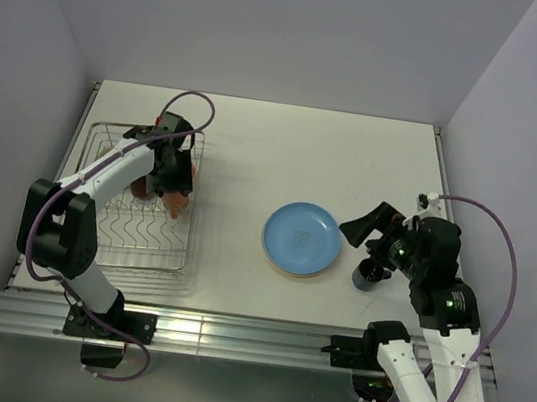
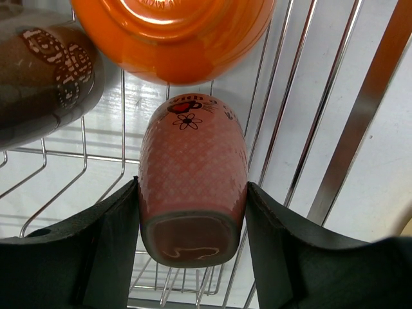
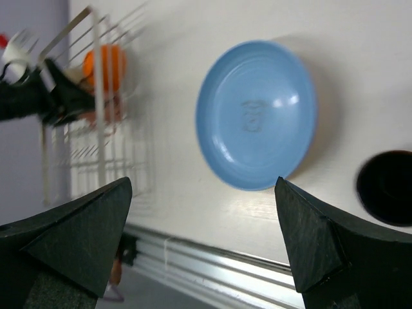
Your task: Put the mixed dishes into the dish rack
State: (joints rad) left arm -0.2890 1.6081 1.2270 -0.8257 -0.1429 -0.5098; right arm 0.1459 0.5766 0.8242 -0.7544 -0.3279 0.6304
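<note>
My left gripper (image 1: 176, 195) (image 2: 192, 193) is shut on a pinkish-orange mug (image 2: 193, 174) (image 1: 179, 208), gripped by its sides over the right part of the silver wire dish rack (image 1: 128, 263) (image 2: 353, 136). Just beyond the mug, an orange-sided bowl (image 2: 174, 32) (image 3: 106, 67) and a dark brown mug (image 2: 38, 77) lie in the rack. A blue plate (image 1: 301, 238) (image 3: 257, 116) rests mid-table with a tan edge under it. A dark mug (image 1: 370, 274) (image 3: 386, 187) stands right of the plate. My right gripper (image 1: 364, 227) (image 3: 203, 238) hovers open above that mug and the plate, holding nothing.
The rack sits against the table's left edge, close to the left wall. A metal rail (image 1: 248, 340) runs along the near edge of the table. The white tabletop (image 1: 286, 153) stretches behind the plate to the back wall.
</note>
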